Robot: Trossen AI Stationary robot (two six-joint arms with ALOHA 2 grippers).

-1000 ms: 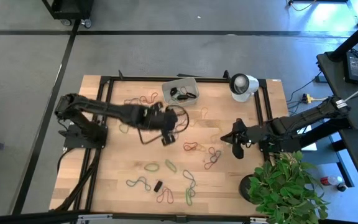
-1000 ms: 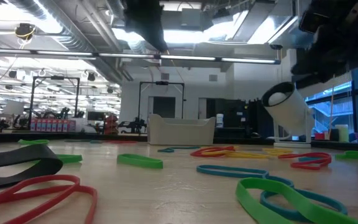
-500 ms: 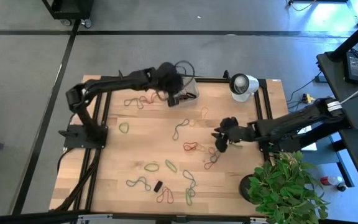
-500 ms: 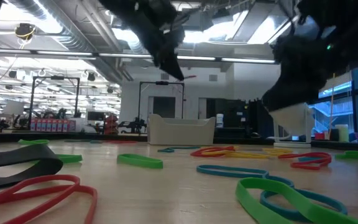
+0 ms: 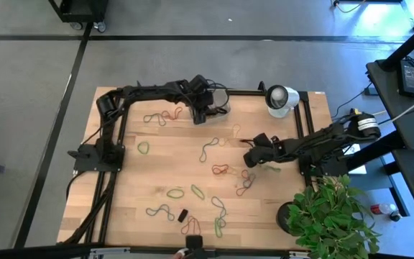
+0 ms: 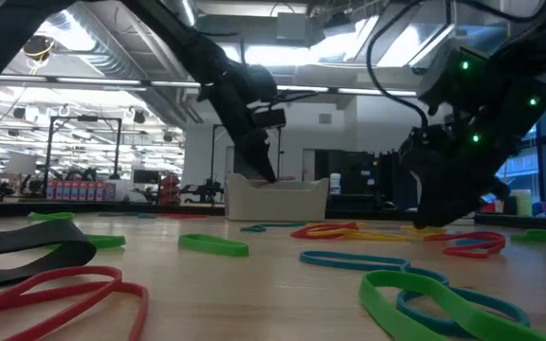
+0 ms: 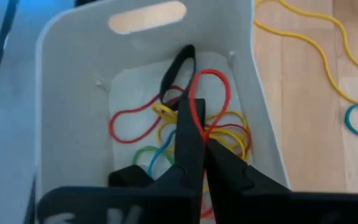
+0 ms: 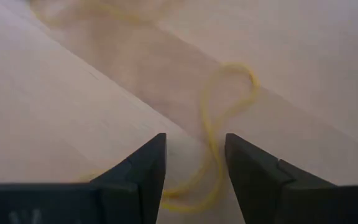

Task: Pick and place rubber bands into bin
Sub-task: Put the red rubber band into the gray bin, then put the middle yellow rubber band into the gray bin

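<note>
Left gripper (image 7: 189,109) is hanging right over the bin (image 7: 73,93), fingers pinched together on a red rubber band (image 7: 219,84) that loops out past the tips above the pile. There's one bin, at the far edge of the table (image 5: 121,187), a bit left of centre.

In the bin, going by the left wrist view, I count:
- one loose red band (image 7: 126,121)
- one black band (image 7: 178,71)
- a bundle of yellow ones (image 7: 232,134), too tangled to count
- a bit of green (image 7: 143,152) and a bit of blue beside it, mostly hidden under the fingers

The right gripper (image 8: 194,140) is down at the table on the right side, jaws spread, holding nothing. A single yellow rubber band (image 8: 209,134) lies flat on the wood, running between the two fingers.

The high view shows about a dozen loose bands on the table. Some are knotted together, so that's not an exact count:
- single greens (image 5: 143,147) on the left and near the middle (image 5: 175,193)
- a red one (image 5: 221,170) near the right gripper
- a mixed clump (image 5: 246,181) just below it
- a few more teal, red and green ones toward the near edge

Other stuff: one white round object with a dark face (image 5: 281,97) sits at the far right corner, and one potted plant (image 5: 329,216) stands off the near right corner.
</note>
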